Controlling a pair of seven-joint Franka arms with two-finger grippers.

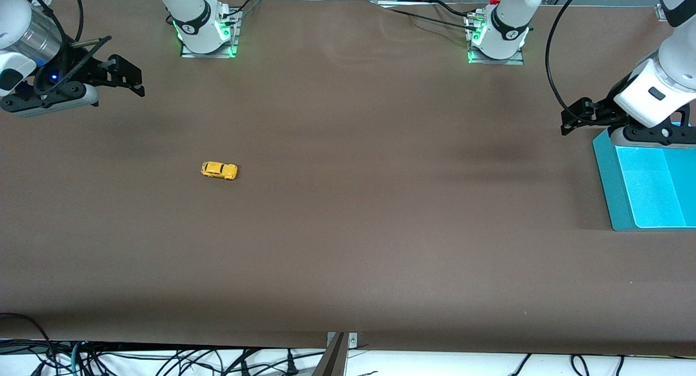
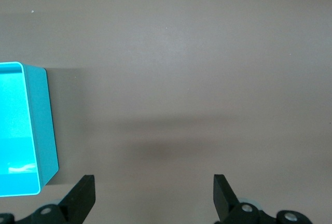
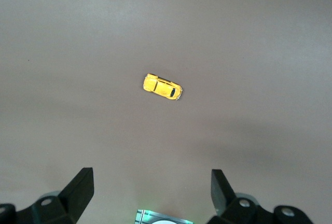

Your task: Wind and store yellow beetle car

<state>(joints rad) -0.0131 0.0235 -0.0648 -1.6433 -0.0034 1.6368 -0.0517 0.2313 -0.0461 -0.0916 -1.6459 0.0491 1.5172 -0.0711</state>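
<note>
The yellow beetle car [image 1: 219, 170] is seen on its wheels on the brown table [image 1: 348, 245], toward the right arm's end. The right gripper [image 1: 128, 76] is held spread wide above that end, nothing pinched. The left gripper [image 1: 576, 117] is held spread too, by the turquoise bin [image 1: 609, 191].

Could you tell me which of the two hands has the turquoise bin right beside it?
The left hand: it hangs beside the turquoise bin. The right hand, also open, hangs at the right arm's end, nearer the yellow beetle car.
</note>
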